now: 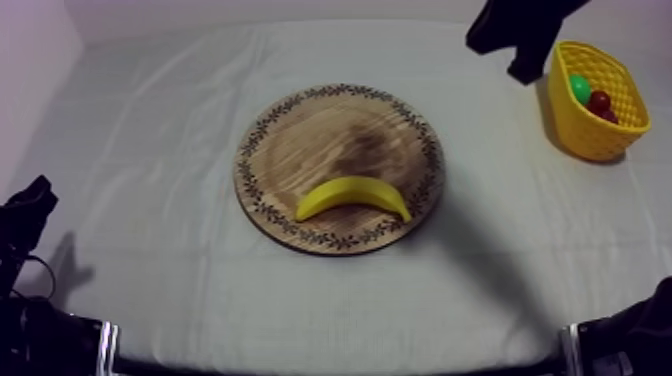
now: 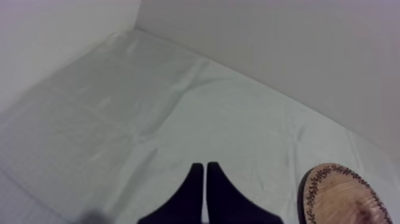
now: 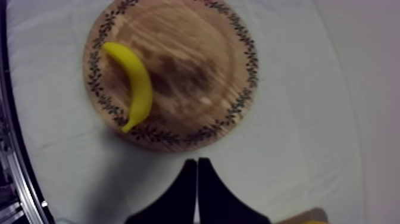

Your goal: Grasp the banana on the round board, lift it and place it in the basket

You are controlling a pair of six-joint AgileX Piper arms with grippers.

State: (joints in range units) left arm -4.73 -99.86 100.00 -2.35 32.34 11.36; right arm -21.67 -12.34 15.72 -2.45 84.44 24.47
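Open cloth (image 1: 150, 190) is found all round the wooden board (image 1: 330, 125), and bare wood behind the banana (image 1: 352, 196). To the board's far right, the yellow basket (image 1: 592, 140) is partly filled by a green fruit (image 1: 580, 88) and two small red fruits (image 1: 599, 101). The right arm (image 1: 515, 30) is held just beside it, on the board's side.

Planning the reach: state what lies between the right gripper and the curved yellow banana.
Right wrist view: only bare grey-white cloth and the round wooden board's rim separate the right gripper from the banana.
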